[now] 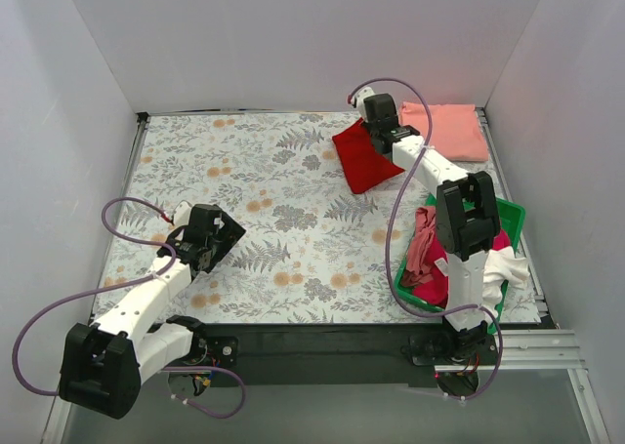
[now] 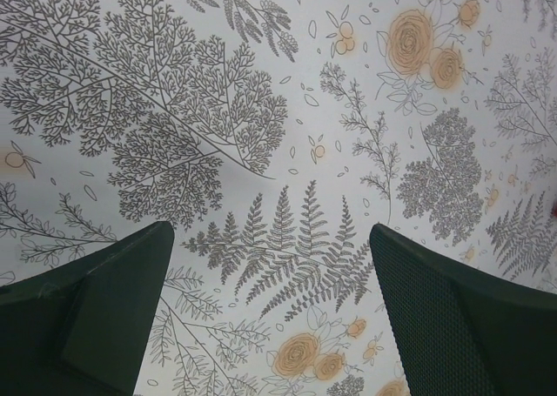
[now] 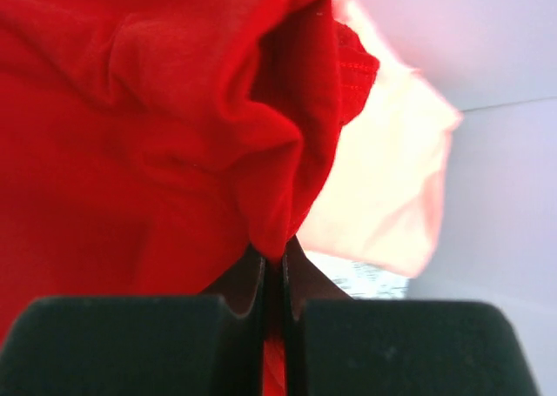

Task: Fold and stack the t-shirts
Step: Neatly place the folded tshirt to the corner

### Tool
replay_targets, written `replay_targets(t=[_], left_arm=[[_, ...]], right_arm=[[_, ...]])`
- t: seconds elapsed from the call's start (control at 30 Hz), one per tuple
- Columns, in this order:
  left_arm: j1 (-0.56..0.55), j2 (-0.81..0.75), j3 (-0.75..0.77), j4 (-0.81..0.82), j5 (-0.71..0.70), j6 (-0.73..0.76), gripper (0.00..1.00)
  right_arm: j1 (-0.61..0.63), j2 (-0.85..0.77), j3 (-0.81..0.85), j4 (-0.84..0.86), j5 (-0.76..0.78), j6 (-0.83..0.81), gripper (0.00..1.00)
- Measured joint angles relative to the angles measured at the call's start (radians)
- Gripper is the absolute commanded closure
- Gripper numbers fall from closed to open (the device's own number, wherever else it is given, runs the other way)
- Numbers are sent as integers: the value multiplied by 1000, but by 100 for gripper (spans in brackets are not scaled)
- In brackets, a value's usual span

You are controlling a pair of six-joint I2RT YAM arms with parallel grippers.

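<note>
A folded bright red t-shirt [image 1: 364, 158] lies at the back right of the floral cover, its far edge lifted. My right gripper [image 1: 375, 124] is shut on that edge; in the right wrist view the red cloth [image 3: 157, 126] is pinched between the closed jaws at my right gripper [image 3: 275, 261]. A folded salmon-pink t-shirt [image 1: 449, 129] lies flat in the far right corner and shows blurred in the right wrist view [image 3: 383, 187]. My left gripper [image 1: 223, 237] hovers open and empty over the front left; in the left wrist view [image 2: 270, 265] only the cover lies between the fingers.
A green plastic bin [image 1: 511, 216] at the front right holds magenta [image 1: 433, 286], dusty pink [image 1: 423, 241] and white [image 1: 508, 266] shirts. The floral table cover [image 1: 283, 210] spans the table. White walls enclose the back and both sides.
</note>
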Motion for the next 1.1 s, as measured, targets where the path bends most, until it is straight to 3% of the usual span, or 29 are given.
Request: replay_targets(t=[0.43, 1.1], left_arm=[[0, 52, 25, -45, -61, -7, 4], [0, 63, 32, -46, -79, -14, 4]], right_arm=[[-106, 81, 185, 7, 84, -165, 99], [-130, 92, 273, 5, 94, -172, 99]])
